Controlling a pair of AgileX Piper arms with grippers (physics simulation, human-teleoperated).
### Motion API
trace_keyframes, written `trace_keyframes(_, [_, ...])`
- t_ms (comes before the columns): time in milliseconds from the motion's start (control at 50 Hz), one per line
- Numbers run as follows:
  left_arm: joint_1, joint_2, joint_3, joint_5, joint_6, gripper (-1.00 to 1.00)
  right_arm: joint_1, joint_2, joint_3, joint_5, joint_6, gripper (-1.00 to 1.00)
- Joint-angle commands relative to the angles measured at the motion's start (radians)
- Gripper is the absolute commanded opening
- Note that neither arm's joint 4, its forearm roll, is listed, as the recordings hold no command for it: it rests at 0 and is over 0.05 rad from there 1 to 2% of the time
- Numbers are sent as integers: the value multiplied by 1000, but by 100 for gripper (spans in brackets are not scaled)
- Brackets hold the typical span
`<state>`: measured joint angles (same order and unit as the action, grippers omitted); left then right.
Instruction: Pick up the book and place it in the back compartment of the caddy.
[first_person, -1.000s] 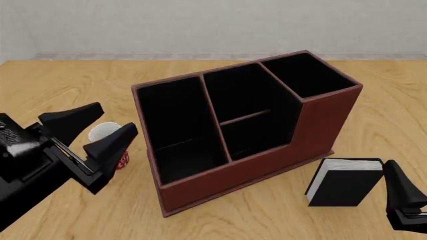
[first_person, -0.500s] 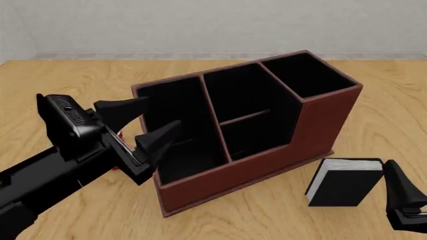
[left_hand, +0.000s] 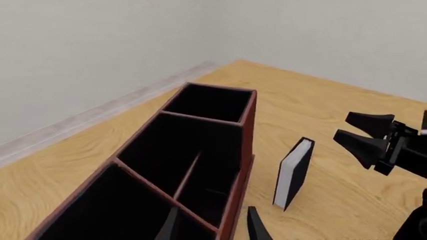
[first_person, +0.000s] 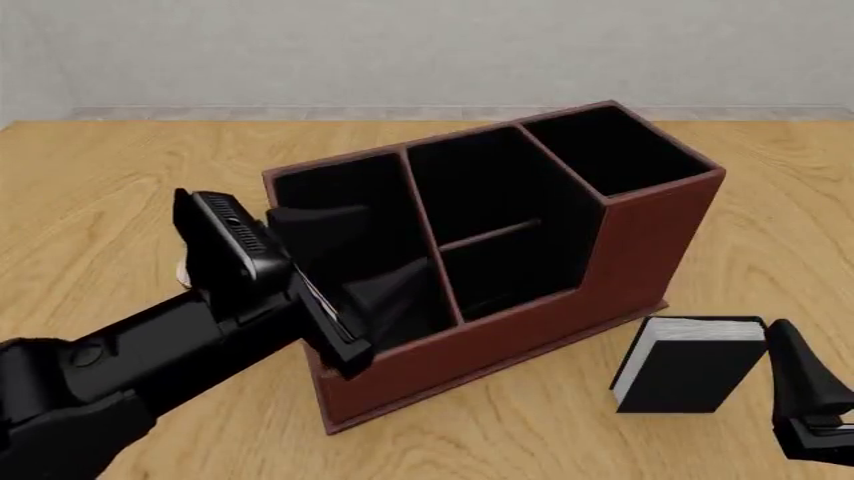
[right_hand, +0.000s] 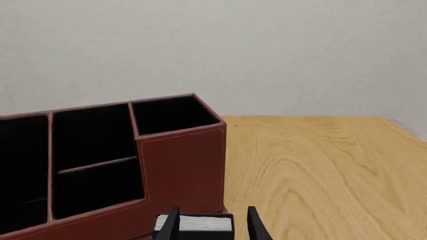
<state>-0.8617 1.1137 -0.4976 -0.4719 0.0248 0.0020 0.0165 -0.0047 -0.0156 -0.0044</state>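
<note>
The black book (first_person: 687, 365) stands upright on the table by the caddy's front right corner, white page edges up. My right gripper (first_person: 790, 360) hovers open just right of it; in the right wrist view its fingers (right_hand: 172, 225) frame the book's top (right_hand: 193, 222) without closing on it. The red-brown caddy (first_person: 641, 250) fills the table's middle. Its back compartment (first_person: 481, 185) lies behind the thin cross divider in the middle column. My left gripper (first_person: 358, 255) hangs open over the caddy's left cell, holding nothing. The left wrist view shows the caddy (left_hand: 245, 125), the book (left_hand: 293, 172) and the right gripper (left_hand: 357, 131).
A sliver of the mug's white rim (first_person: 183, 270) shows behind my left arm, left of the caddy. The tallest cell (first_person: 607, 150) rises at the caddy's back right. Bare wooden table (first_person: 120, 170) stretches to the far wall on both sides.
My left arm has swung right from beside the mug to over the caddy's left cell, now covering the mug. The book and right gripper have not moved.
</note>
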Motion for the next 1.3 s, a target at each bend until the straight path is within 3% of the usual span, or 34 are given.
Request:
trace_keyframes(20, [-46,72,-36,-27,3,100,0,8,1,-5,6,100])
trace_keyframes(420, [-111,167,-110,-15,11,100,0,-5,0,8,5,100])
trace_keyframes(540, [-124,201,-134,-21,-25,100,0,-4,0,8,4,100])
trace_keyframes(1300, [-221,463,-302,-44,30,100,1,-12,-2,13,-1,100])
